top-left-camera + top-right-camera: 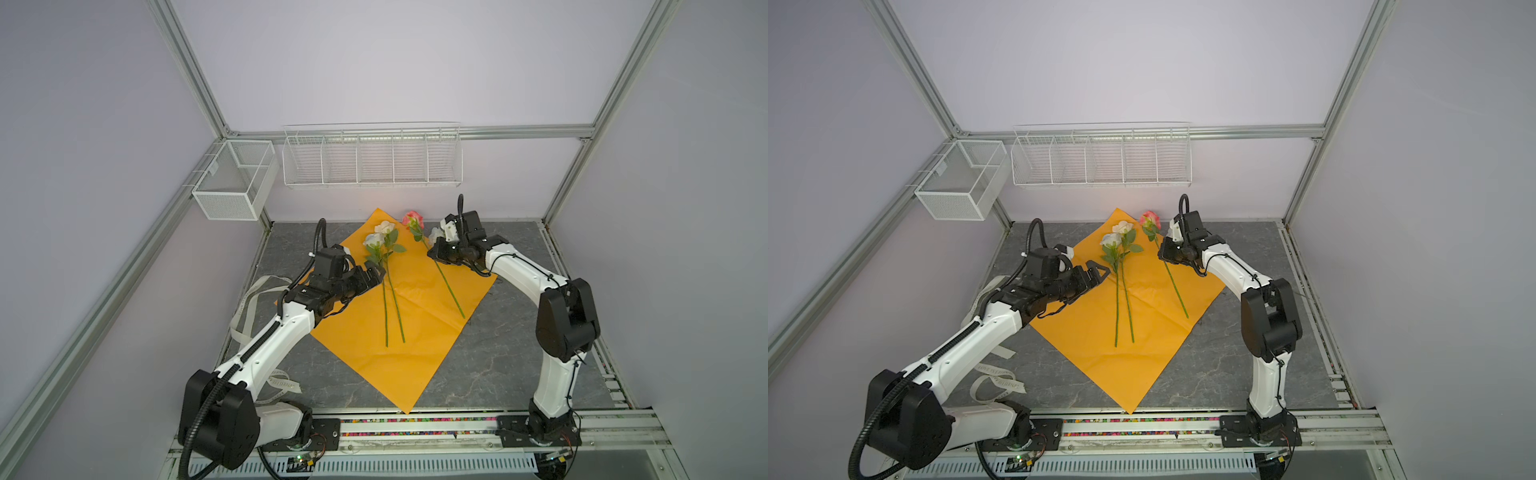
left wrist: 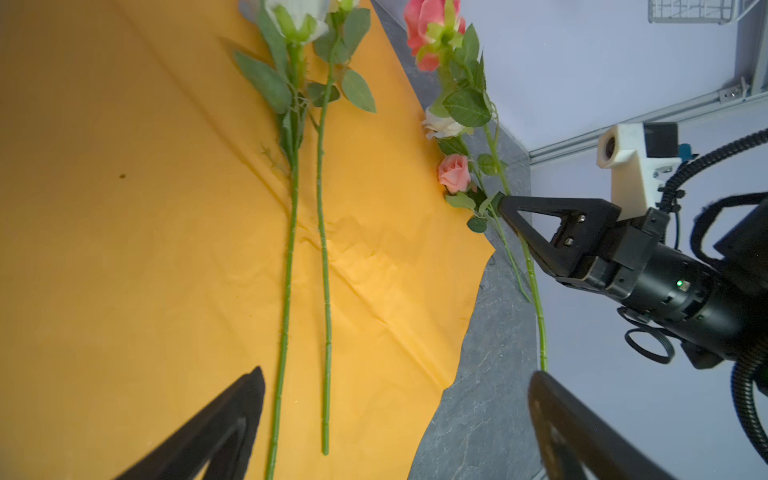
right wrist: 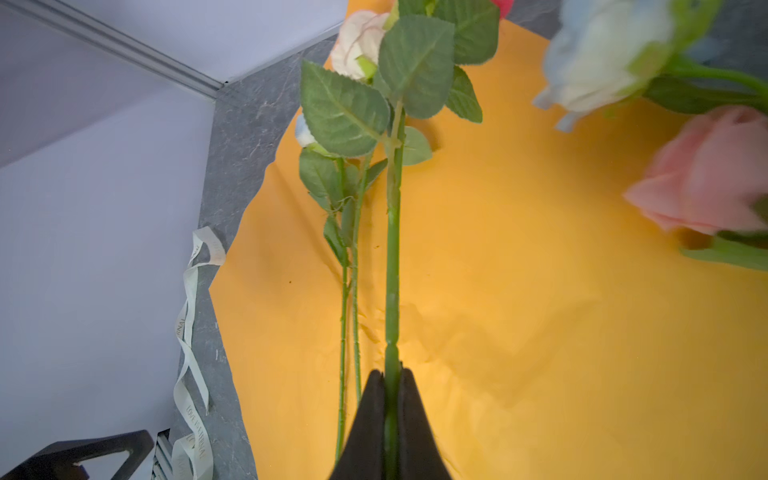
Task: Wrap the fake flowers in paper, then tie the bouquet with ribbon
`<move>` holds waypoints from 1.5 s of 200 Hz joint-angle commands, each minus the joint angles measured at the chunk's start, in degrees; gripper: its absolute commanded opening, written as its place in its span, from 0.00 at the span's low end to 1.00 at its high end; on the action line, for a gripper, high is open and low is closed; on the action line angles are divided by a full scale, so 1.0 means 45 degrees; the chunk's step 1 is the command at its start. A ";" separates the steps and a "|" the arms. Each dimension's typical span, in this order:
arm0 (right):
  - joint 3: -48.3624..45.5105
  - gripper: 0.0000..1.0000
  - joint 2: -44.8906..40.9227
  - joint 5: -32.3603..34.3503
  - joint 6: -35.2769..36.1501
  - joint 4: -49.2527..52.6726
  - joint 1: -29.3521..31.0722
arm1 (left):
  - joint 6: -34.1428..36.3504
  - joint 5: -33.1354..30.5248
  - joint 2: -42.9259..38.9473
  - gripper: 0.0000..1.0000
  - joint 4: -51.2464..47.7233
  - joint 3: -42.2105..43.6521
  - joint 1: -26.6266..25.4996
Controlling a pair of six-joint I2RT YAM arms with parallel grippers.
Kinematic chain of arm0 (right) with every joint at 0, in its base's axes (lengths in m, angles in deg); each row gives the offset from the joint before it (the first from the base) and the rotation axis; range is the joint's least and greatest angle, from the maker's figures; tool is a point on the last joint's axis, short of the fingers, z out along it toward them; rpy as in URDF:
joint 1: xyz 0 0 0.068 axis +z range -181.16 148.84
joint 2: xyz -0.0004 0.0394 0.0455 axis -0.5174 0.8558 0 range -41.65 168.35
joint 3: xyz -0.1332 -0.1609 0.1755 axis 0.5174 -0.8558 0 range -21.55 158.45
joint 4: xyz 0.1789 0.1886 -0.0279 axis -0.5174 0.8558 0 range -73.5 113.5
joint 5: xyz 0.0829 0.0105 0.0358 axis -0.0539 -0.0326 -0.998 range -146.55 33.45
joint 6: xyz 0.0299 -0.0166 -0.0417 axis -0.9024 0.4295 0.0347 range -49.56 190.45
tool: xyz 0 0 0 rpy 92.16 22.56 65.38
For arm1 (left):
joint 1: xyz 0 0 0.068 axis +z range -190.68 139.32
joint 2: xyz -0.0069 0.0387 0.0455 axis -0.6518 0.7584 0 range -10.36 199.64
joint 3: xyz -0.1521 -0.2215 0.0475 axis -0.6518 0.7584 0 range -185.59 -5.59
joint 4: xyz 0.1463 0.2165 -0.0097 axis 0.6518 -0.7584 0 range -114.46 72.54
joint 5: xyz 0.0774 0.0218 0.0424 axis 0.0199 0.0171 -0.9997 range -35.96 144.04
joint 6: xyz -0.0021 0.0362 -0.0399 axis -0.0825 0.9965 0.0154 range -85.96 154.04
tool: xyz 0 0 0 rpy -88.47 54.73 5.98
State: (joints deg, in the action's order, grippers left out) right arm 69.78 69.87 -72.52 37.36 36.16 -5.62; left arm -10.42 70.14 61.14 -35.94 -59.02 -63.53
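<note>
In a top view, two fake flowers [image 1: 390,291] lie on the orange paper [image 1: 374,365], and the left claw [image 1: 376,271] stands spread apart over the paper, beside their stems. In the right wrist view, the right claw [image 3: 392,376] is clamped on the pink rose stem [image 3: 392,270] over the paper.

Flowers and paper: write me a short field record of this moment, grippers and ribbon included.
paper: orange paper, flat on the table, unwrapped
on paper: white rose and cream rose, stems side by side
pink rose: stem across the paper's right part, pinched by right gripper, shut
extra blooms: small pink rose and pale bloom, beside that gripper
left gripper: open, empty, beside the two stems
ribbon: loose on the table, left of the paper, untied
</note>
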 commanded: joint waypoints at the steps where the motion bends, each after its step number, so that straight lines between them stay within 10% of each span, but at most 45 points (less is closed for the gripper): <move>1: 0.0497 0.07 0.0722 0.0852 -0.0853 -0.1134 0.0855 | 0.0062 -0.0480 -0.0993 0.99 -0.0580 0.0622 0.0505; 71: 0.1707 0.07 0.2897 0.3796 -0.1581 -0.1503 0.3370 | -0.0142 -0.0848 -0.2835 0.99 -0.1284 0.1706 0.1238; 198: 0.4282 0.28 0.4630 0.1295 -0.2915 0.0102 0.3340 | -0.0615 -0.0126 -0.2836 0.99 -0.0678 0.2003 0.1250; 223: 0.3107 0.46 0.2908 0.1553 -0.1836 -0.0013 0.2727 | -0.0612 0.0627 -0.2388 0.99 -0.0217 0.2012 0.1231; 300: -0.0496 0.46 -0.0477 0.1469 0.3861 0.2384 -0.3175 | -0.0567 0.1230 0.1343 0.99 0.1460 0.0134 -0.0936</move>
State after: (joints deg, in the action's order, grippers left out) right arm 70.59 67.34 -65.07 42.30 38.84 -12.28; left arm -13.29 74.01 61.49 -33.86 -53.29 -64.12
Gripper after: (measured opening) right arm 0.467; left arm 0.993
